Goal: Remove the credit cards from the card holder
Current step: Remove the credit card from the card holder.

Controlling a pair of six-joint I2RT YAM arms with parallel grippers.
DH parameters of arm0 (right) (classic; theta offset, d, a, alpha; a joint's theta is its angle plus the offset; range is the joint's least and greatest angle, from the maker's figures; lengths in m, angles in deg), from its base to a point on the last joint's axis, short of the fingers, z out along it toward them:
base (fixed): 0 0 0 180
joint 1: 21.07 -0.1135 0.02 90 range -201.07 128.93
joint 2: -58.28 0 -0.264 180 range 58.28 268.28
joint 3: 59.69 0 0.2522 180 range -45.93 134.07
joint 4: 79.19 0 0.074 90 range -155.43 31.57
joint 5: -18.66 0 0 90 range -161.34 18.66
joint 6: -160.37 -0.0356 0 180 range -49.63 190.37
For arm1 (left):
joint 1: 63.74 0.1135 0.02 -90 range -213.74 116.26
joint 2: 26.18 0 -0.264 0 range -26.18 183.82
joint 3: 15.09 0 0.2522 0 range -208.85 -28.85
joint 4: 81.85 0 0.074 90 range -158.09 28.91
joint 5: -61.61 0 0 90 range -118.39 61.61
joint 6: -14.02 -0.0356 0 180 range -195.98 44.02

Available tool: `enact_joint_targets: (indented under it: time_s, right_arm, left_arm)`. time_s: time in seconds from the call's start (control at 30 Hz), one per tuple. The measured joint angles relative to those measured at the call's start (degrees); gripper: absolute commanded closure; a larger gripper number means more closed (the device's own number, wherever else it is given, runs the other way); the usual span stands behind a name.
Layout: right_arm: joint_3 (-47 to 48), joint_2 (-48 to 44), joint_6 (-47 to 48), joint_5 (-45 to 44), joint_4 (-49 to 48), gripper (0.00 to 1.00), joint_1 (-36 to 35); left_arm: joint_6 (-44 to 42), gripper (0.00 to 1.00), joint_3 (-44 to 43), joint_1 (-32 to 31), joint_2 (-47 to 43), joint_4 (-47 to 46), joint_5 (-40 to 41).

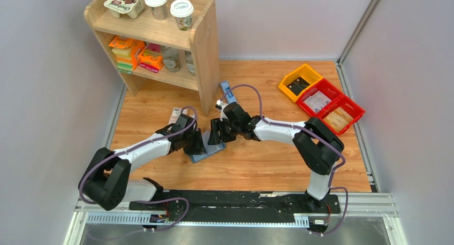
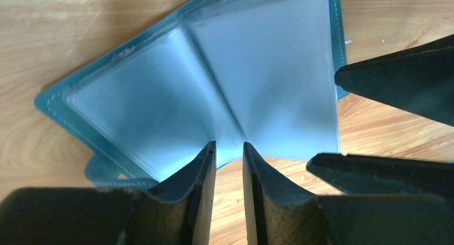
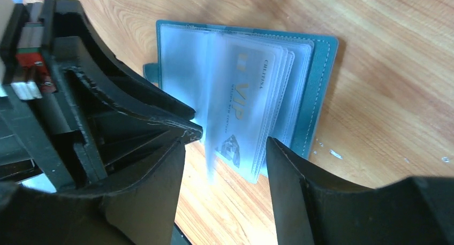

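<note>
Right gripper [image 3: 230, 140]: jaws apart, straddling the sleeved card [image 3: 243, 90], whose long axis runs straight ahead, short edge nearest. Holder [image 3: 323, 90] lies open on the surface [image 3: 385, 68]. Left gripper [image 2: 227, 146]: jaws nearly together at the holder's spine; grip cannot be determined.
</note>
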Motion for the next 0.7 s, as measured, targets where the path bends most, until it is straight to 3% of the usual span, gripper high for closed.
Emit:
enact_joint_targets:
  time_s: [0.4,0.7]
  right_arm:
    - [0.00,0.00,-0.48,2.19,-0.55,0.40,-0.33]
    - [0.92,0.66,-0.44,0.42,-0.44,0.40,-0.33]
  left_arm:
    - [4.02,0.55,6.29,0.39,-19.04,2.97,7.78]
    - [4.44,0.56,6.34,2.03,-14.97,4.76,11.54]
